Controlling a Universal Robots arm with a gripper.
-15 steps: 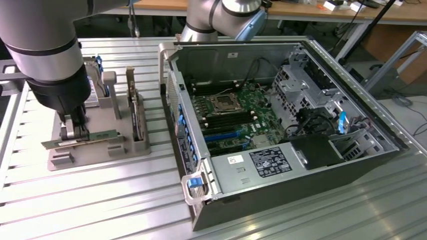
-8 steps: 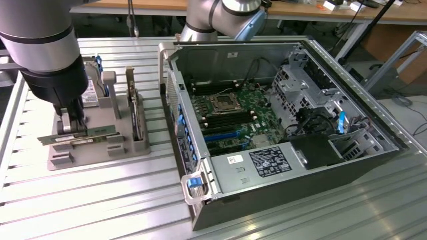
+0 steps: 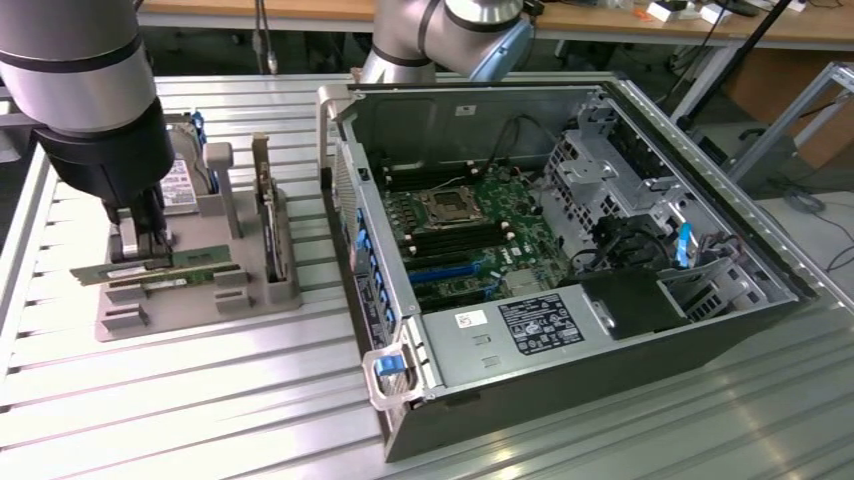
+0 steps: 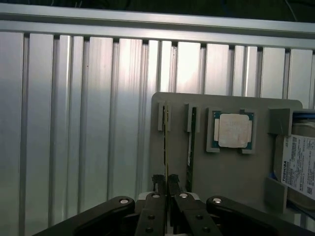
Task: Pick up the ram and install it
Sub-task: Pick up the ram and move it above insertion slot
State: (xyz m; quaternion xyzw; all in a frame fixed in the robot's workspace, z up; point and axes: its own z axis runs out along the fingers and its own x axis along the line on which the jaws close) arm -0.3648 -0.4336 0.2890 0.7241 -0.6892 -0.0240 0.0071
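Observation:
My gripper (image 3: 144, 252) hangs over the grey parts holder (image 3: 200, 310) at the exterior view's left. Its fingers (image 4: 158, 183) are shut on the thin top edge of one ram (image 3: 200, 270), a long narrow green stick that hangs above the holder's front slots. In the wrist view this ram (image 4: 165, 142) runs edge-on away from the gripper (image 4: 166, 181), its far end above two slot posts. A twin ram stick (image 4: 191, 140) stands in the neighbouring slot, untouched. The held stick has left its slot.
The open computer case (image 3: 400, 380) lies at the exterior view's right, its green motherboard (image 3: 487, 235) exposed. The holder also carries a square silver processor (image 4: 235, 130), a hard drive (image 4: 301, 164) and an upright expansion card (image 3: 274, 225). Ribbed aluminium table (image 4: 74, 123) surrounds it.

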